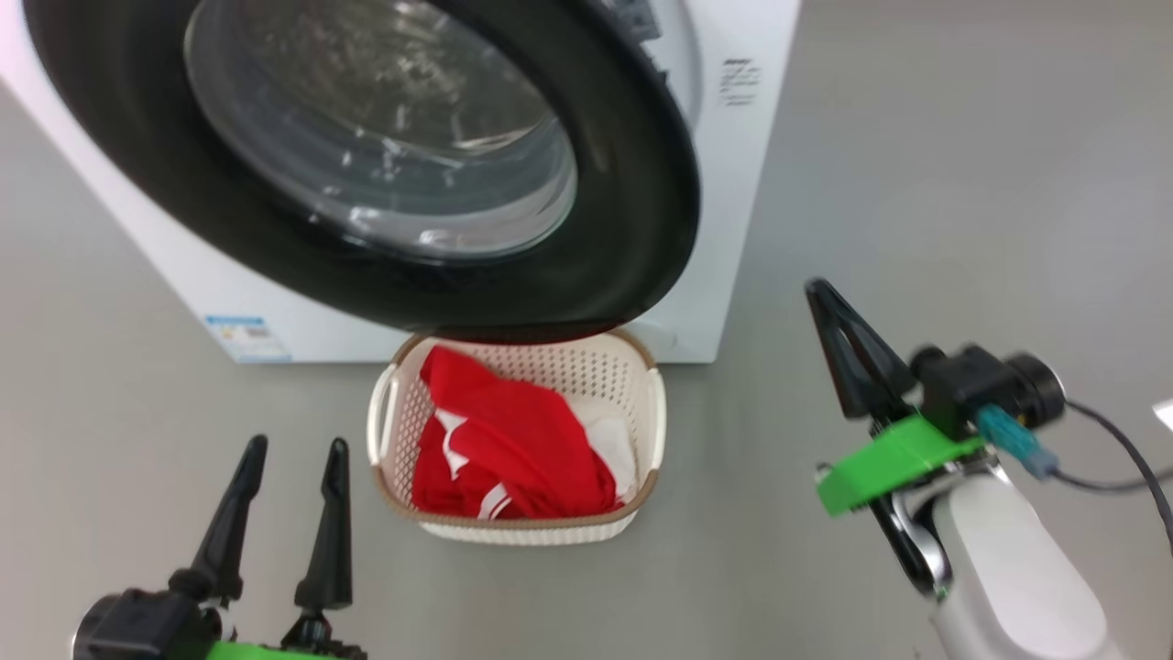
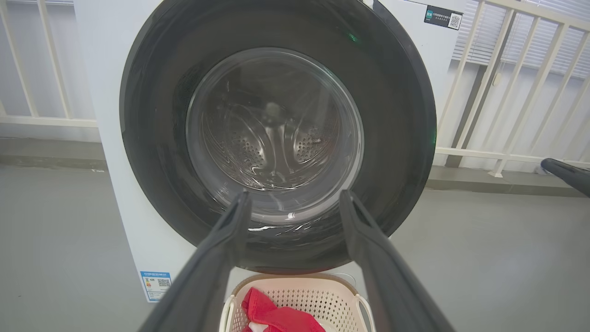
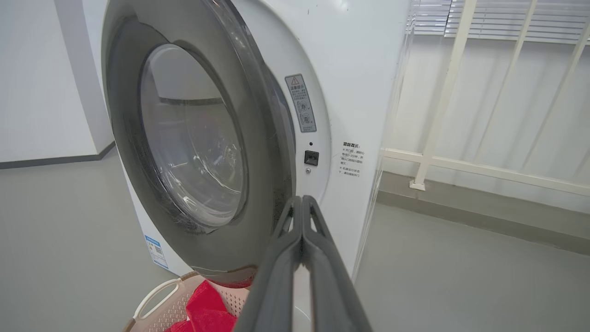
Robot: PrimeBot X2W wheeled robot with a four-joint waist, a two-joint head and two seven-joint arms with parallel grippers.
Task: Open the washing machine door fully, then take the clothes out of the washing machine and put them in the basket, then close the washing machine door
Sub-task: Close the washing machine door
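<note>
I have the big white front-loading washing machine [image 1: 747, 229] at the far left. Its large round door with the glossy black rim [image 1: 632, 229] is not latched. In the right wrist view the door's right edge stands off the white front, and the small dark latch slot [image 3: 311, 157] shows in the gap. Perforated steel shows through the bulging clear glass bowl [image 2: 276, 138].

The door's lower rim overhangs the far edge of the small cream-white perforated plastic basket [image 1: 550, 371]. The basket sits on the smooth grey floor [image 1: 962, 183], just in front of the machine. The bright red fabric clothes with white stripes [image 1: 513, 431] lie heaped inside it, filling its left and middle, with a white part at the right.

The left claw [image 1: 298, 447] is near me, just left of the basket. Its two dark fingers are spread and hold nothing, and they point at the door. The right claw [image 1: 818, 293] hangs to the right of the basket, apart from the door, with its fingers pressed together and nothing between them.

To the right of the machine the floor is bare as far as the white metal railing [image 3: 442, 92]. A thin dark cable [image 1: 1127, 458] trails from the right wrist.
</note>
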